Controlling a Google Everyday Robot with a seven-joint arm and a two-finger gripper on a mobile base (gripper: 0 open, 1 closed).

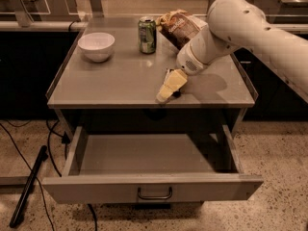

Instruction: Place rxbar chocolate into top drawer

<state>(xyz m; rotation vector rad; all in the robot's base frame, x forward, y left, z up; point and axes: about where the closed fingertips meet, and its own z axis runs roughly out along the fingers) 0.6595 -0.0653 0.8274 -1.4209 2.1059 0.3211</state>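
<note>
The rxbar chocolate (169, 73) is a small dark bar lying on the grey table top (115, 81) near the front edge, mostly hidden under my gripper. My gripper (164, 94), cream-coloured, points down and left onto the table right over the bar, close to the front edge. The top drawer (96, 190) is pulled out wide below the table, its inside bare, with a dark bar handle (154, 194) on the front panel.
A white bowl (96, 45) stands at the back left, a green soda can (147, 34) at the back middle, a brown-and-yellow chip bag (179, 27) behind my arm. A black cable and a dark rod (29, 186) lie on the floor at the left.
</note>
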